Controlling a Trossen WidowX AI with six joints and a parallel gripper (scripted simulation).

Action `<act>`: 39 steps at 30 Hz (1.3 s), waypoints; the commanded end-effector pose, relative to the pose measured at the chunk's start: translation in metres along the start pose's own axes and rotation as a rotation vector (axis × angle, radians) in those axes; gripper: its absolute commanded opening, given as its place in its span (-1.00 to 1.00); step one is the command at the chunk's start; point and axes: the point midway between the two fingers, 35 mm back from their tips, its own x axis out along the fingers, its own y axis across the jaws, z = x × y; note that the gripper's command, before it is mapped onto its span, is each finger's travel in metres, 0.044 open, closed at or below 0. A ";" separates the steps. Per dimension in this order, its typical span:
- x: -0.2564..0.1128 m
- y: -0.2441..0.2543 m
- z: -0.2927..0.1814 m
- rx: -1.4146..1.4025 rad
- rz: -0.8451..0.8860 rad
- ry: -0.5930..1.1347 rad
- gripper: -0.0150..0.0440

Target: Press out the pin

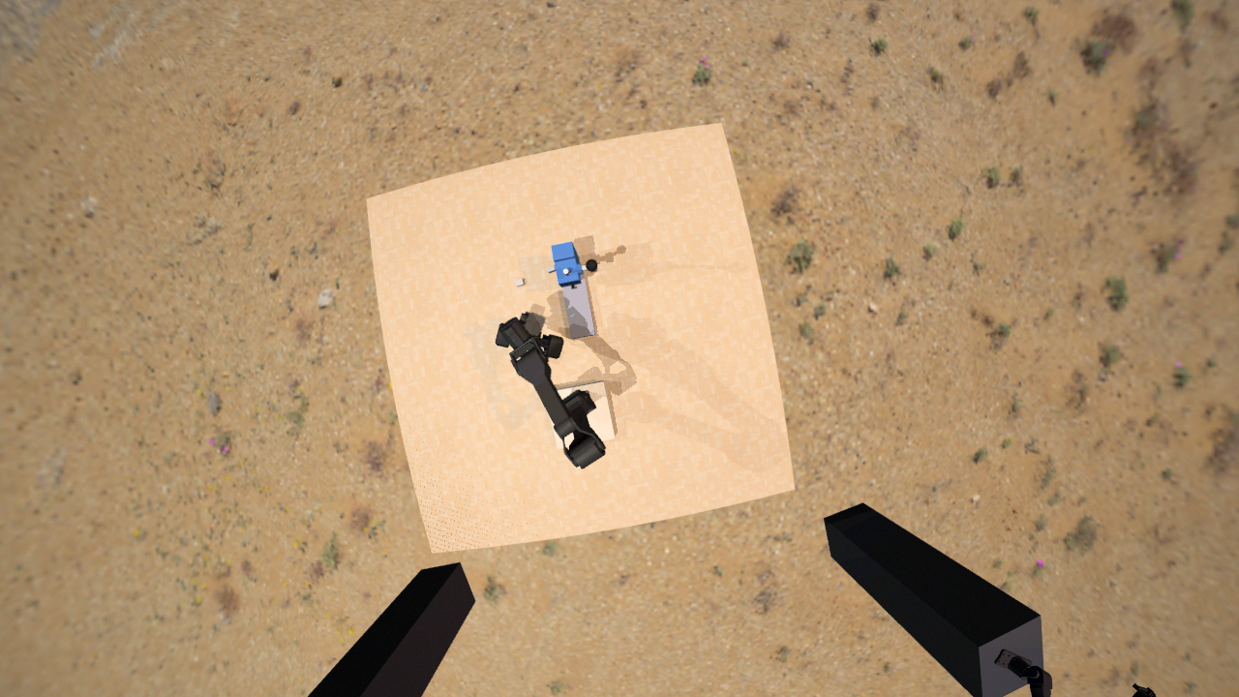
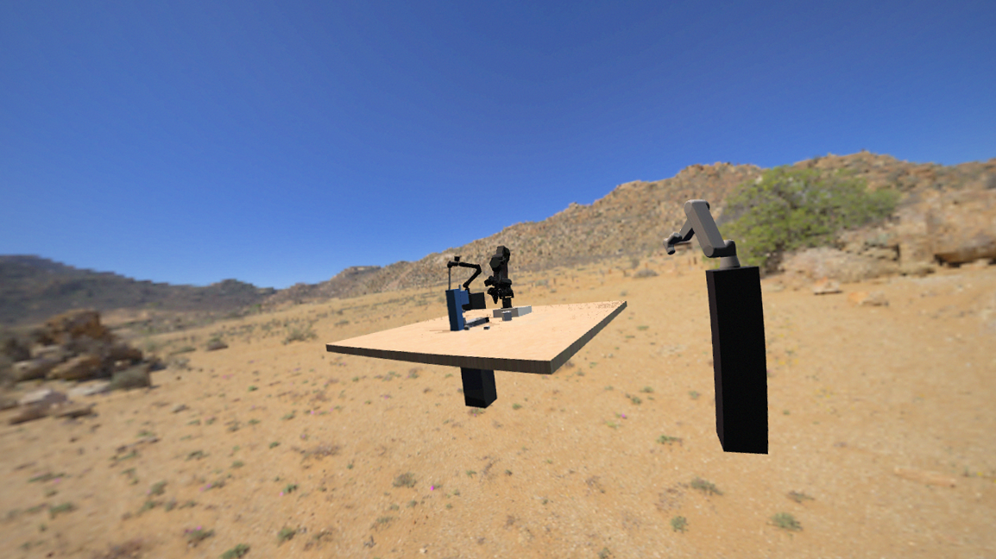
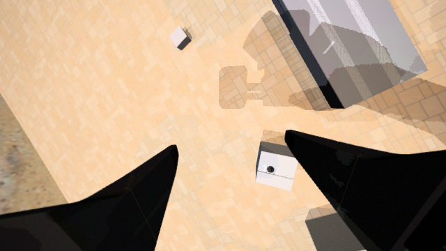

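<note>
Wrist view: the spread, unloaded end effector (image 1: 526, 323) (image 2: 499, 299) (image 3: 232, 141) could clip the pin block (image 3: 277, 171) if lowered off-centre, its right-hand finger overlapping it.

"By what is the table (image 1: 676, 347) (image 2: 482, 348) (image 3: 115, 87) surrounded?"
"By sandy ground (image 1: 259, 259) (image 2: 266, 478) (image 3: 21, 150), dotted with shrubs and stones."
"And behind it?"
"Rocky hills (image 2: 682, 196) are seen, fronted on the right by a green bush (image 2: 799, 209)."
"How is it all lit?"
"By daylight; a deep blue sky (image 2: 397, 90) is shown, and shadows are cast across the pale, tile-patterned tabletop."
"Its edge?"
"Dark, and squared off."
</note>
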 end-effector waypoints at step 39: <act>0.050 -0.051 -0.067 0.197 -0.349 0.241 1.00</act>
